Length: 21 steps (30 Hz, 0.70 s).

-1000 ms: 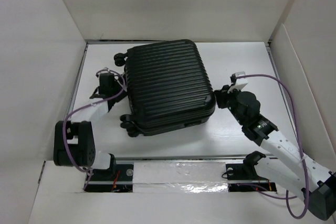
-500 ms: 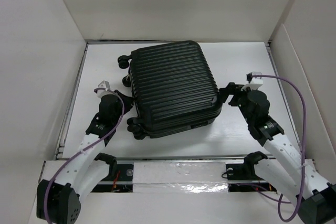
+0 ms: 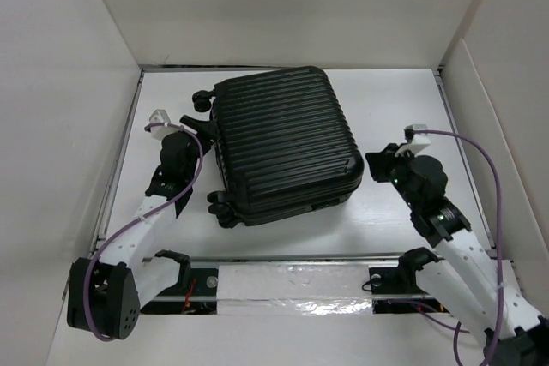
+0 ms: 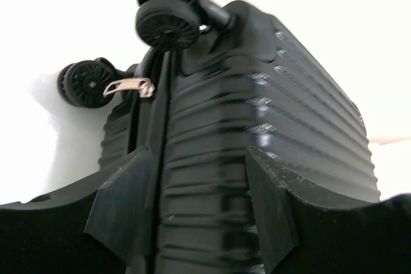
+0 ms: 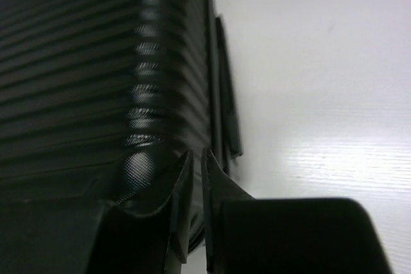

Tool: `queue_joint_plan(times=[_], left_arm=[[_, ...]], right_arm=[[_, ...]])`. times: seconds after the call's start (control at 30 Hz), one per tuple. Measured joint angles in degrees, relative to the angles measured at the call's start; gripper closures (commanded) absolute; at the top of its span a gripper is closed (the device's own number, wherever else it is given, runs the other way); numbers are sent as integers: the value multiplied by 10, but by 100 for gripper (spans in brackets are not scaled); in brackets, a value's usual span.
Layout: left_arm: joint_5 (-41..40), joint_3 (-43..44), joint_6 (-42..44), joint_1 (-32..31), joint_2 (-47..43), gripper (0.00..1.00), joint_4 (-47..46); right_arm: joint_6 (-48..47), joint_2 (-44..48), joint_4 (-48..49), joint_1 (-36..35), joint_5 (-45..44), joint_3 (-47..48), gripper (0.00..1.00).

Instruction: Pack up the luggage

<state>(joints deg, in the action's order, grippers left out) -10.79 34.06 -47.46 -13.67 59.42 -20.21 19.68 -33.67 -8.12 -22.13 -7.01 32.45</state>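
- Luggage point(image 3: 283, 143) lies closed, centred on the counter point(image 3: 386, 100); packing looks nearly done
- Left end effector point(image 4: 196, 165) open, empty, beside the wheels point(image 4: 168, 20)
- Right end effector point(image 5: 194, 158) nearly closed, empty, by the opposite edge

My left tool point(image 4: 199, 158) stands spread before the ribbed luggage point(image 4: 276, 120); wheels point(image 4: 168, 22) and silver zipper pull point(image 4: 128, 86) lie ahead.

Top cam: above/behind arm bases, looks down on whole table point(image 3: 386, 100). Left wrist cam: v. close at suitcase point(image 3: 283, 143) left side, facing far-right. Right wrist cam: close at its right side, facing far-left. All share suitcase.
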Motion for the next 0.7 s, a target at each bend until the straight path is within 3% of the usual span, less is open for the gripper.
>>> queue_joint_plan(times=[0.1,0.17,0.27,0.33,0.53,0.7], left_arm=[[5,-38,-6,16,-10,41,-28],[18,-57,-11,38,-9,37,-41],[28,-64,-15,52,3,27,-64],[29,-62,-18,55,12,23,-88],[46,-30,-25,55,65,27,-142],[59,-57,-34,59,61,32,-193]], right_arm=[[-8,-72,31,1,53,-9,76],[-9,-115,55,8,70,-21,63],[-9,-163,70,12,88,-38,52],[-9,-190,87,12,95,-35,50],[-16,-249,107,12,105,16,44],[-19,-264,120,11,114,52,51]])
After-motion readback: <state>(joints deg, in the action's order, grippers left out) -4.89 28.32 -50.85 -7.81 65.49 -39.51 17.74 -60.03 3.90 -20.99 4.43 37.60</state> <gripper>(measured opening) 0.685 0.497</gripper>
